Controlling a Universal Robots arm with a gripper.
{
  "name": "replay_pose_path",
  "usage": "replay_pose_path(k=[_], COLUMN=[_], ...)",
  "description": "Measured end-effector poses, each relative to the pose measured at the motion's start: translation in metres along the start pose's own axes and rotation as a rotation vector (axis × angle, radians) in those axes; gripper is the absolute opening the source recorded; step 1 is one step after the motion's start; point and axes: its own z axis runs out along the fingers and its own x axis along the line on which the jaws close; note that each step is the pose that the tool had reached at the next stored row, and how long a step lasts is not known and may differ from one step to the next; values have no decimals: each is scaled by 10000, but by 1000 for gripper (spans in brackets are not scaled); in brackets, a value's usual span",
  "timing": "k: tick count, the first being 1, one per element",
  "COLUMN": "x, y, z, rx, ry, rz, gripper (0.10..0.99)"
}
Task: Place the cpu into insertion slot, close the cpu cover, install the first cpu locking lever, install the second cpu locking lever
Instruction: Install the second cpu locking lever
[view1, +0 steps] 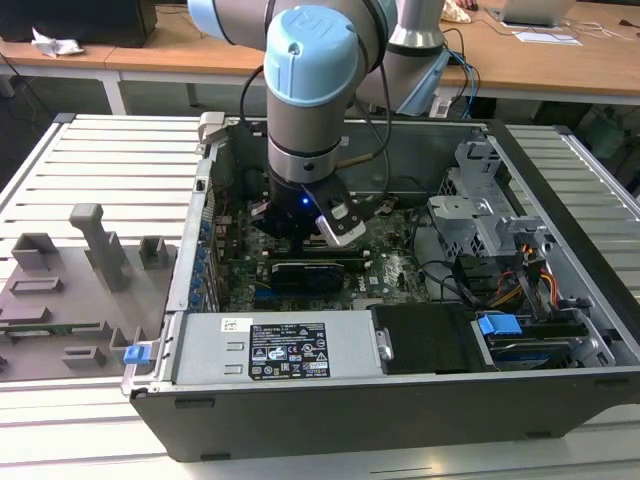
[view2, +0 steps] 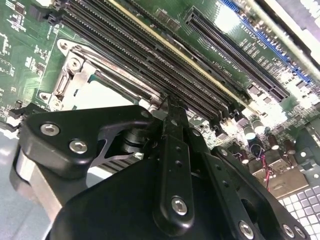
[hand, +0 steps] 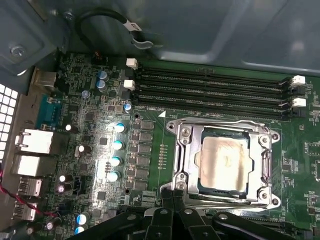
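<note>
In the first wrist view the cpu (hand: 224, 162), a flat square with a silver top, lies in the insertion slot (hand: 274, 136). The grey metal cpu cover (hand: 186, 156) lies flat around it, the chip showing through its window. Thin metal lever rods (hand: 225, 123) run along two sides of the socket. My gripper (hand: 172, 192) has its black fingers together at one corner of the socket, with nothing seen between them. In the second wrist view the gripper (view2: 172, 107) points down beside the cpu (view2: 97, 97). In the exterior view the gripper (view1: 300, 225) is low inside the open computer case (view1: 420, 372).
Long black memory slots (hand: 210, 85) run just beside the socket. Capacitors (hand: 117, 145) and rear ports (hand: 35, 142) stand on the other side. A power supply (view1: 290, 350), a drive cage (view1: 480, 215) and cables (view1: 520, 275) fill the case; a grey fixture tray (view1: 70, 290) lies outside.
</note>
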Motion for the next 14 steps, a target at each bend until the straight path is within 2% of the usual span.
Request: replay_pose_path(k=[4, 6, 14], x=[9, 20, 48], y=[-4, -4, -3], z=[32, 34, 36], rx=[-139, -169, -193], ry=[-18, -19, -21], rz=[1, 2, -2], gripper=[106, 106, 106])
